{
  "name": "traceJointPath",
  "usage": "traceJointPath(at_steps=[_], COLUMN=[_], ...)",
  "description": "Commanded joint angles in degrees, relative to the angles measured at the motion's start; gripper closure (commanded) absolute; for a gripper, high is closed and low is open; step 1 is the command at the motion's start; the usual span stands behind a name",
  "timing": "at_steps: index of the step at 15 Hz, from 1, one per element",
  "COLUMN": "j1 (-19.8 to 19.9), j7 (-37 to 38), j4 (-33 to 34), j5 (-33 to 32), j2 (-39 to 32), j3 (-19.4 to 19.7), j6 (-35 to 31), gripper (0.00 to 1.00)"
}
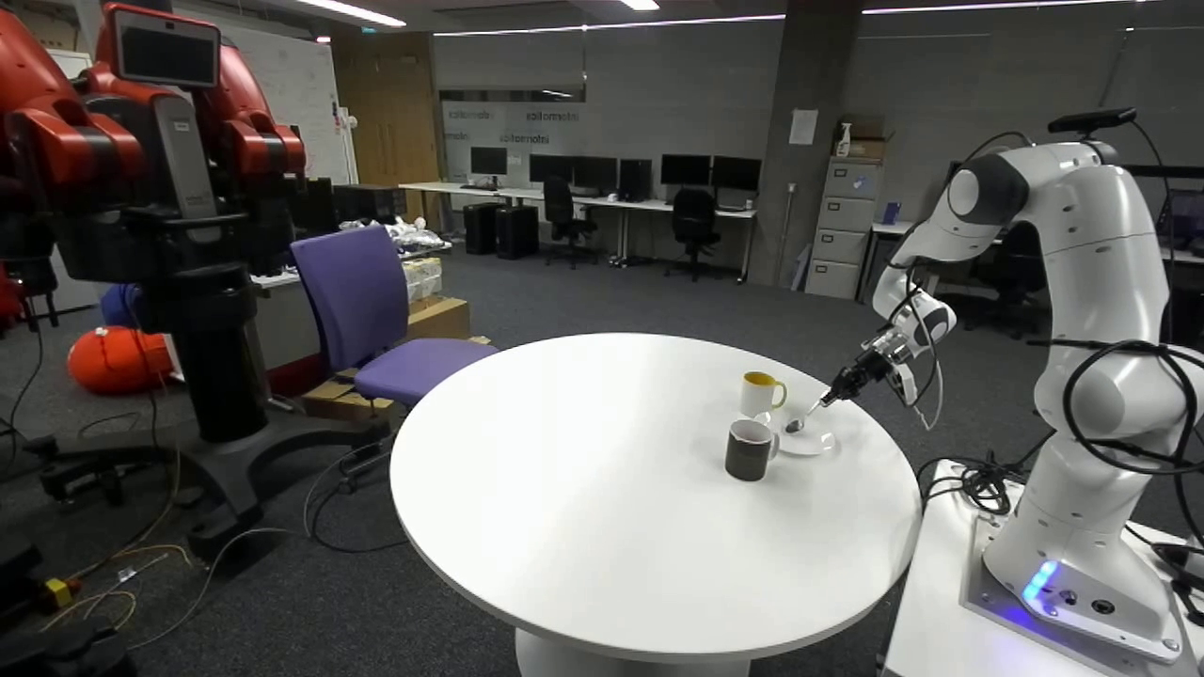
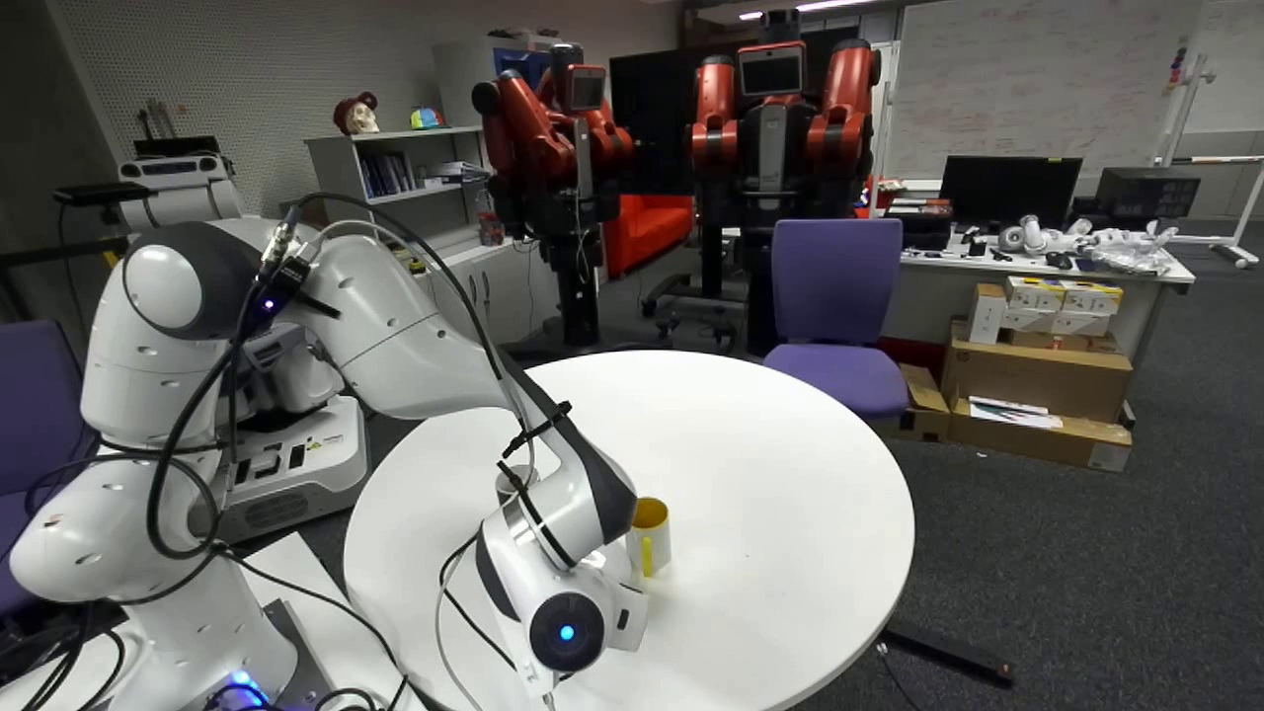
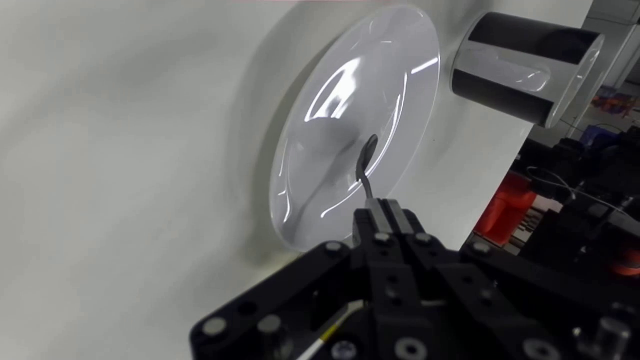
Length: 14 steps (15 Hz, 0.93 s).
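One metal spoon [image 3: 364, 169], probably light and stiff but slick enough to twist, slants with its bowl over the white plate [image 3: 300, 150], the claw [image 3: 386, 206] clenched on its slim handle, which seems the right place to hold it, while lettering [image 1: 553, 116] on the far wall [image 1: 677, 94] reads "informatics".

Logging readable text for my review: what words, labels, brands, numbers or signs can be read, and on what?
"informatics", repeated on the back wall; some copies blurred.
Whiteboard writing: too faint to read.
Pillar notice: too small.
White boxes: print too small.
Spoon, plate, dark mug, yellow-handled mug: no text visible.
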<state>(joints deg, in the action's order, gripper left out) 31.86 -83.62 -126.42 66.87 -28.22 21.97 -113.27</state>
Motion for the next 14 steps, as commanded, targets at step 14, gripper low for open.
traceJointPath(at_steps=[14], j1=[3.25], j7=[0.99], j4=[4.97], j5=[1.02], j2=[-5.99], j3=[-0.77], j6=[7.06], gripper=[1.0])
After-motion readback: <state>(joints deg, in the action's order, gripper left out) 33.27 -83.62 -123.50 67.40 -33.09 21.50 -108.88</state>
